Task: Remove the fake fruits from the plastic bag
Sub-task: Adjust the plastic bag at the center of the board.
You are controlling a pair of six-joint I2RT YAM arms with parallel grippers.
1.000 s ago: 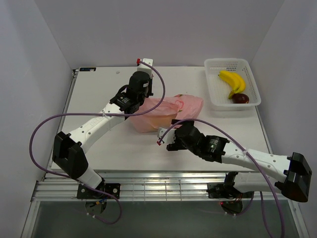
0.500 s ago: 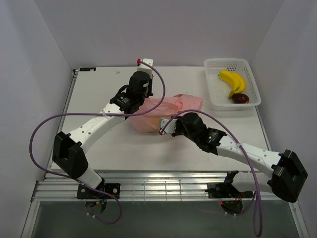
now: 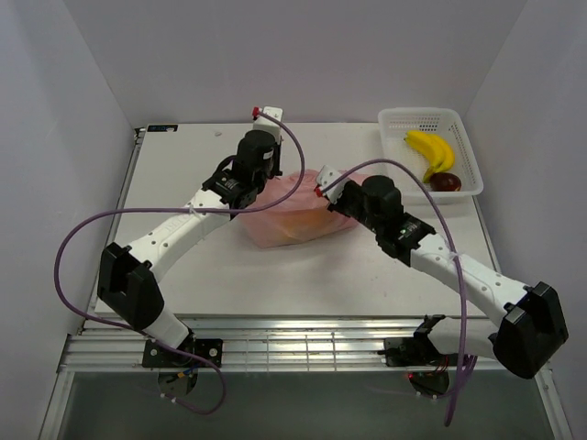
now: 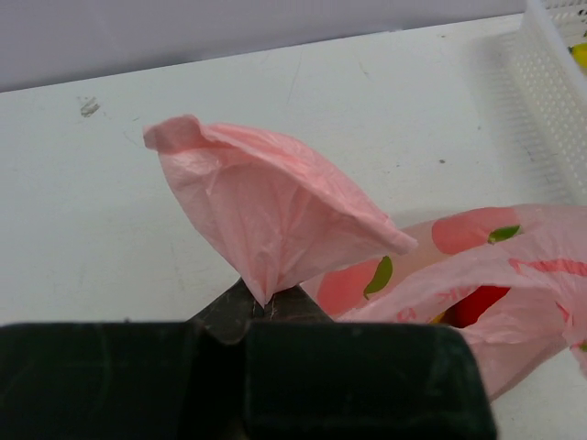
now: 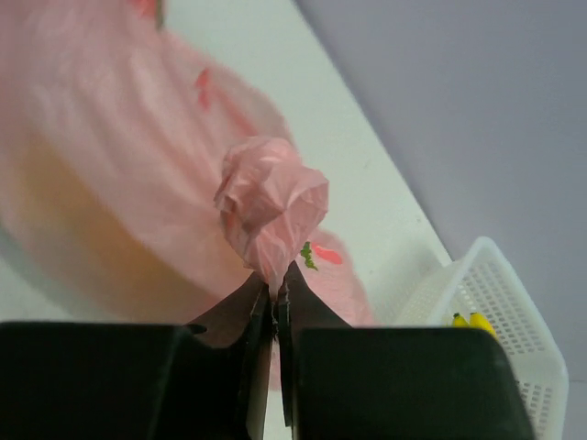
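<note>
The pink plastic bag (image 3: 293, 220) with peach prints lies mid-table, held between both grippers. My left gripper (image 3: 246, 194) is shut on a flap at the bag's left edge; in the left wrist view that flap (image 4: 275, 211) fans up from the closed tips of the left gripper (image 4: 261, 298). My right gripper (image 3: 336, 198) is shut on a bunched knot of the bag's right edge (image 5: 271, 202), the tips of the right gripper (image 5: 275, 291) pinched together. A red fake fruit (image 4: 477, 302) shows through the bag's film. An orange glow (image 3: 295, 225) shows inside the bag.
A white perforated basket (image 3: 394, 119) stands at the back right, holding a yellow banana (image 3: 431, 151) and a dark red fruit (image 3: 446, 181). The basket's corner (image 5: 500, 284) also shows in the right wrist view. Grey walls close in the table's sides and back.
My right gripper rose from in front of the bag to its right edge and shut on the plastic. The bag is now held by both grippers. The left gripper stayed put.
</note>
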